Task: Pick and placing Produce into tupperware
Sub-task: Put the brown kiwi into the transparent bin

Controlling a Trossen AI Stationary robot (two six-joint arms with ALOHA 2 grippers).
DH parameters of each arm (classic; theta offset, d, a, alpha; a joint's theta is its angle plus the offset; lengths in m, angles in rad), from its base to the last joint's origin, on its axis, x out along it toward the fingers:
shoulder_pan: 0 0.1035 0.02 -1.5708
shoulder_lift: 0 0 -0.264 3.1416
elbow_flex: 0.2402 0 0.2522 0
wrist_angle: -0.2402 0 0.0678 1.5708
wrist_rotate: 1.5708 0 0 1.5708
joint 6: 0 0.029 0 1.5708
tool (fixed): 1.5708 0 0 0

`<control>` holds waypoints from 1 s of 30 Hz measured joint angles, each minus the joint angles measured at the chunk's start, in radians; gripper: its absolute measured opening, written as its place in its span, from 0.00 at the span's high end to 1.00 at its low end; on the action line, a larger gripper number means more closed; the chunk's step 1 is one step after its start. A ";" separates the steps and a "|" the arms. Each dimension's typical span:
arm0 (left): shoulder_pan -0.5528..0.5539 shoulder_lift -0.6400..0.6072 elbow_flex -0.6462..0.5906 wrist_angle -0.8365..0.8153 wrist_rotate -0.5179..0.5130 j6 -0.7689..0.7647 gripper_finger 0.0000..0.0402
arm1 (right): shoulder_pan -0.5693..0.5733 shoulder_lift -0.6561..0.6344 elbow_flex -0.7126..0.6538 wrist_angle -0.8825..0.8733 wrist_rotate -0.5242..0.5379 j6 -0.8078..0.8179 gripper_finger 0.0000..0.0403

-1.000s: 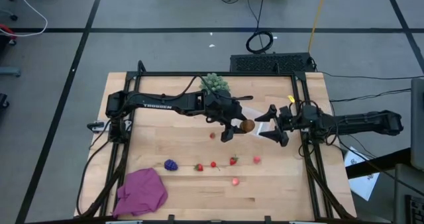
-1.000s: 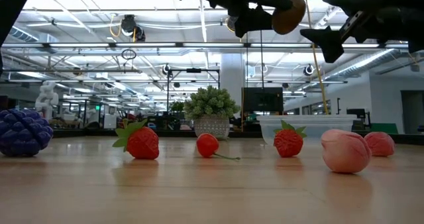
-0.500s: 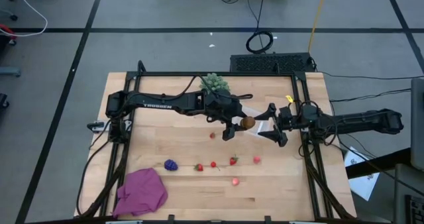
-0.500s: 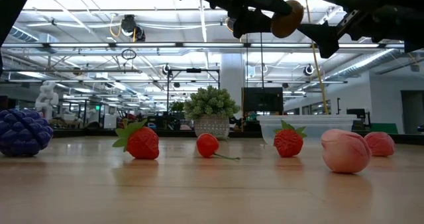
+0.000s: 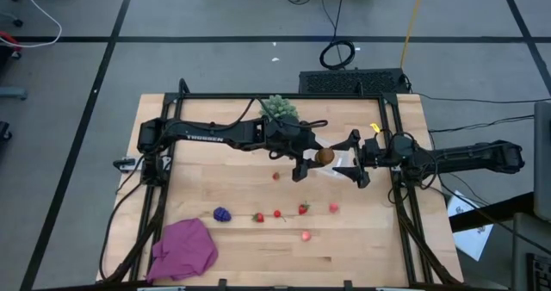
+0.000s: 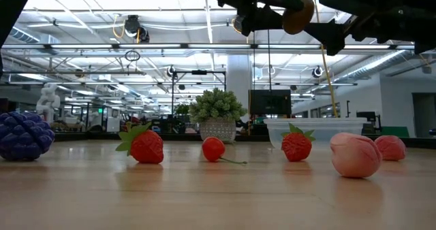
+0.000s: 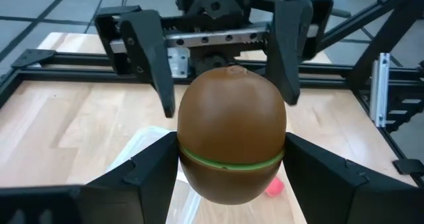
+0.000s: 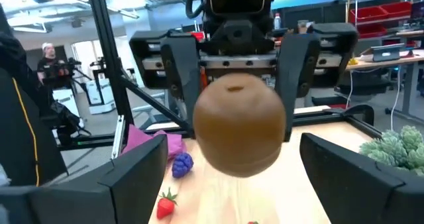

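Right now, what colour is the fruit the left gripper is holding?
The kiwi is brown with a thin green band around its middle, clearest in the left wrist view, clamped in the left gripper.

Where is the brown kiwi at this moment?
In the high view the kiwi is held off the table in the left gripper, right of centre, just above the tupperware, facing the open right gripper.

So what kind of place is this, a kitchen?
Probably a robotics lab, not a kitchen: a wooden table on bare floor with loose cables, bright ceiling lights and red storage bins behind.
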 joint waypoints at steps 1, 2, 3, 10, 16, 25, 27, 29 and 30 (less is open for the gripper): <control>0.000 0.000 0.000 0.004 -0.001 0.000 0.37 | 0.000 0.002 0.000 0.000 0.001 -0.007 0.17; 0.000 0.000 0.000 0.007 -0.004 -0.001 0.37 | 0.000 0.002 0.000 0.000 0.001 -0.014 0.17; 0.000 0.000 0.000 0.010 -0.004 -0.003 0.37 | 0.000 0.002 0.000 0.000 0.001 -0.017 0.17; 0.000 0.000 0.000 0.031 -0.004 -0.006 0.37 | 0.000 0.002 0.000 0.005 0.017 -0.039 0.17; -0.003 0.024 0.000 0.042 -0.004 -0.018 0.37 | -0.003 0.002 0.000 0.027 0.035 -0.048 0.17; -0.003 0.040 0.000 0.080 0.005 -0.021 0.37 | -0.003 0.002 0.000 0.026 0.046 -0.048 0.17; -0.003 0.040 0.000 0.099 0.014 -0.022 0.37 | -0.003 0.002 0.000 0.026 0.053 -0.048 0.17; -0.003 0.040 0.000 0.105 0.029 -0.023 0.37 | -0.003 0.002 0.000 0.026 0.053 -0.048 0.17; -0.003 0.040 0.000 0.104 0.030 -0.023 0.37 | -0.003 0.002 0.000 0.026 0.053 -0.048 0.17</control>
